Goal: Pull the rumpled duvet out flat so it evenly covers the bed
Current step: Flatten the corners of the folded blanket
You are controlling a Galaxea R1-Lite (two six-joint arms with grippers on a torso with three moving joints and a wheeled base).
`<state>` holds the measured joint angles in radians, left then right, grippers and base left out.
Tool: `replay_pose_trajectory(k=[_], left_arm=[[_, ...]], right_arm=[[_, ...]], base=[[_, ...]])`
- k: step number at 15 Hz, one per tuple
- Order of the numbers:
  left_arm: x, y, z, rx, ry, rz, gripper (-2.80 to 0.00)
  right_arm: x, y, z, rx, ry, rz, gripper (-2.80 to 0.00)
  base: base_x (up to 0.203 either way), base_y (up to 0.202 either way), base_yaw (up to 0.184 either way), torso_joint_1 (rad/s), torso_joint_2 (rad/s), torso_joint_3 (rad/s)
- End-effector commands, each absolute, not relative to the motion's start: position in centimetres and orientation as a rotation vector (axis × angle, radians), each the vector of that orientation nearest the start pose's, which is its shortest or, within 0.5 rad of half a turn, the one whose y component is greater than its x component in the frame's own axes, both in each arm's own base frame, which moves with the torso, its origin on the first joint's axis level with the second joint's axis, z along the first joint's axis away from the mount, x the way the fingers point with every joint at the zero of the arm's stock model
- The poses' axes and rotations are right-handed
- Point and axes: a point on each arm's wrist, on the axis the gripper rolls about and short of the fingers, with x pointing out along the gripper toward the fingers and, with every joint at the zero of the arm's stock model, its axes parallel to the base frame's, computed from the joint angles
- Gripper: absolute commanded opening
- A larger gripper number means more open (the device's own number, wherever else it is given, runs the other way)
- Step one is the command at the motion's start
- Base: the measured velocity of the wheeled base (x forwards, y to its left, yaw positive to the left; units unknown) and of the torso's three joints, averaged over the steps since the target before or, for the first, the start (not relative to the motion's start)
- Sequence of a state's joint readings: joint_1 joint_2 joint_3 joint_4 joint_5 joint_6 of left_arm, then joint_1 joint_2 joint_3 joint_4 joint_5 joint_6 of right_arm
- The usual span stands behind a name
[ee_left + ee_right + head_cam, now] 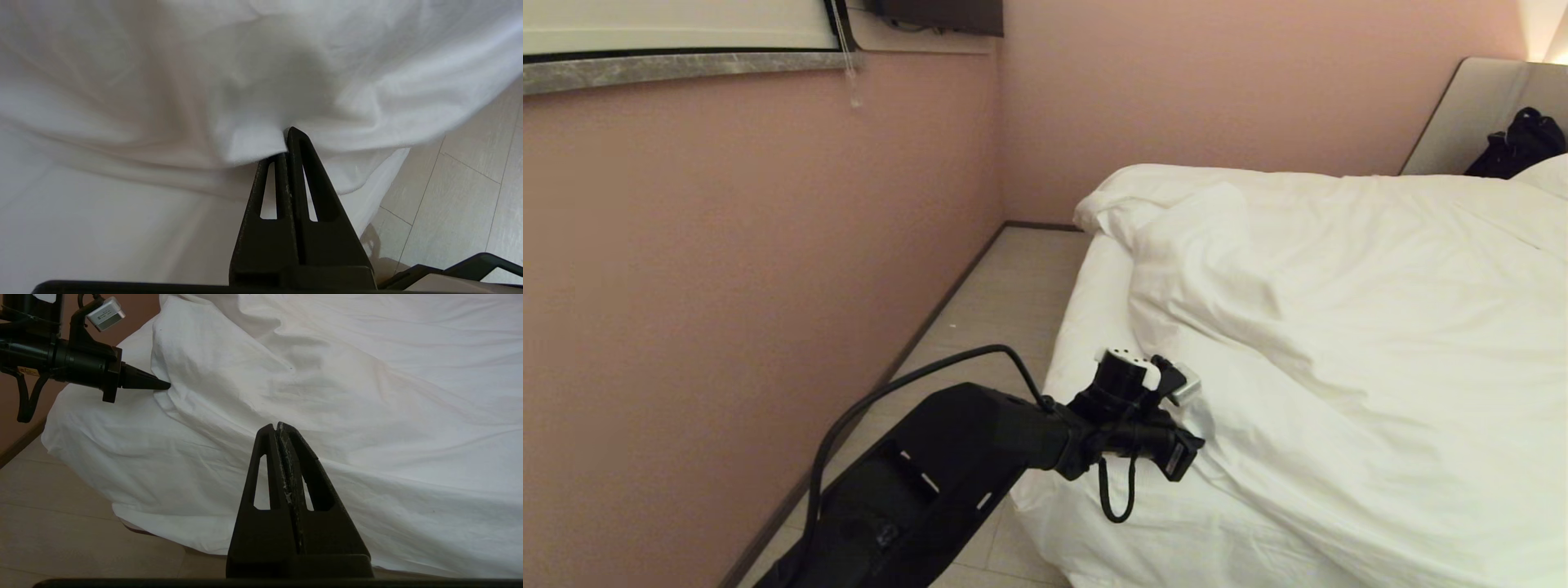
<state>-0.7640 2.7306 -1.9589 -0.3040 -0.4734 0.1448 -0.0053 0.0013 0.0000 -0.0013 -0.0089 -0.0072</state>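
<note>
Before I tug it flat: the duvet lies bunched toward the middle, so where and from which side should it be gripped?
Grip the duvet at its folded near-left edge, from the bed's wall side. That edge sits back from the mattress side, leaving sheet bare. The left gripper is shut there.

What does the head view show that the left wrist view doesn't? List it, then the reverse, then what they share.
Only the head view: the pink wall, the headboard with a black bag against it, and the left forearm reaching to the bed.
Only the left wrist view: the left claw shut on a fold of the duvet's edge.
Both: the white duvet, the mattress sheet beneath it and the pale floor.
</note>
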Motion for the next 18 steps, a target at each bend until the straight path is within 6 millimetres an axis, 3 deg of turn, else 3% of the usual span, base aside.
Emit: replay_pose_trajectory(k=[1, 4, 6, 10, 12, 14, 18], left_arm=[[38.2, -38.5, 0.8, 0.196, 0.398, -1.256, -2.80], [38.3, -38.4, 1.5, 0.189, 0.390, -1.248, -2.80], [38.2, -38.2, 3.2, 0.143, 0.392, -1.234, -2.80], [38.9, -35.3, 10.6, -0.011, 0.371, -1.148, -2.80], [39.0, -31.6, 14.1, -0.069, 0.376, -1.057, -2.80], [38.9, -26.6, 17.0, -0.116, 0.385, -0.959, -2.80], [35.6, -16.6, 21.1, -0.193, 0.399, -0.783, -2.80]], right_arm=[[-2.3, 0.0, 7.6, -0.008, 0.000, -0.014, -2.80], [-2.3, 0.0, 7.6, -0.008, 0.001, -0.014, -2.80], [-2.3, 0.0, 7.6, -0.008, 0.000, -0.014, -2.80], [-2.3, 0.0, 7.6, -0.008, 0.000, -0.014, -2.80], [-2.3, 0.0, 7.6, -0.008, 0.000, -0.014, -2.80], [-2.3, 0.0, 7.6, -0.008, 0.000, -0.014, -2.80], [-2.3, 0.0, 7.5, -0.023, 0.006, -0.015, -2.80]], base=[[0.000, 0.000, 0.000, 0.000, 0.00, 0.000], [0.000, 0.000, 0.000, 0.000, 0.00, 0.000], [0.000, 0.000, 0.000, 0.000, 0.00, 0.000], [0.000, 0.000, 0.000, 0.000, 0.00, 0.000], [0.000, 0.000, 0.000, 0.000, 0.00, 0.000], [0.000, 0.000, 0.000, 0.000, 0.00, 0.000], [0.000, 0.000, 0.000, 0.000, 0.00, 0.000]])
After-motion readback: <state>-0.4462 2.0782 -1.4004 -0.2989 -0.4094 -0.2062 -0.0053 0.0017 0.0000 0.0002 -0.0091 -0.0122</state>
